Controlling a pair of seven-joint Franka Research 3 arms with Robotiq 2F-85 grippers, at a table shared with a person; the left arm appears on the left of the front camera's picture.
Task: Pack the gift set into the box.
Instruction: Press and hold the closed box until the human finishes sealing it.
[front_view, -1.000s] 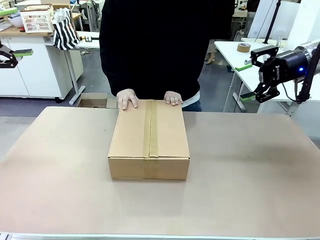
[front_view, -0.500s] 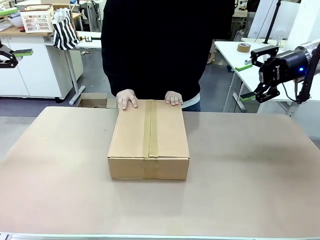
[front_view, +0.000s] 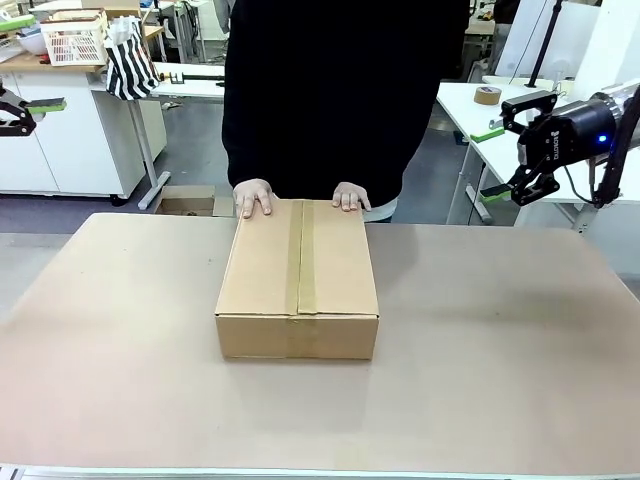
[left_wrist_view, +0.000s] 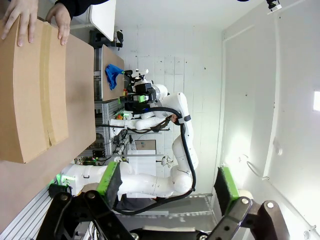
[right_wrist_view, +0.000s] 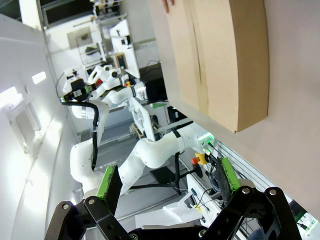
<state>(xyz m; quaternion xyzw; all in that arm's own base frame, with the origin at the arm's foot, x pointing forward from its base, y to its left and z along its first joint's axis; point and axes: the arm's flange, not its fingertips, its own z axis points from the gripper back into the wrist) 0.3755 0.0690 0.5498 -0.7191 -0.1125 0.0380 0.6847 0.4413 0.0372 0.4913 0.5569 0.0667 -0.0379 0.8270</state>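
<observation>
The brown cardboard box (front_view: 298, 280) lies in the middle of the table with its top flaps closed and a tape strip along the seam; it also shows in the left wrist view (left_wrist_view: 30, 95) and the right wrist view (right_wrist_view: 225, 55). A person's two hands (front_view: 254, 197) rest on its far edge. The gift set is hidden or out of view. My left gripper (front_view: 18, 112) hangs at the far left edge, off the table; its fingers (left_wrist_view: 109, 180) stand open with nothing between them. My right gripper (front_view: 500, 160) is raised at the far right, open and empty (right_wrist_view: 165, 182).
The table (front_view: 500, 340) is bare around the box. Behind the person stand a white cabinet with a white slatted basket (front_view: 74, 42), a striped bag (front_view: 131, 60) and a small open carton on the floor (front_view: 188, 204). A tape roll (front_view: 488, 95) lies on a side table.
The person's torso has shifted slightly to the right; the hands stay on the box. Neither arm nor the box has moved.
</observation>
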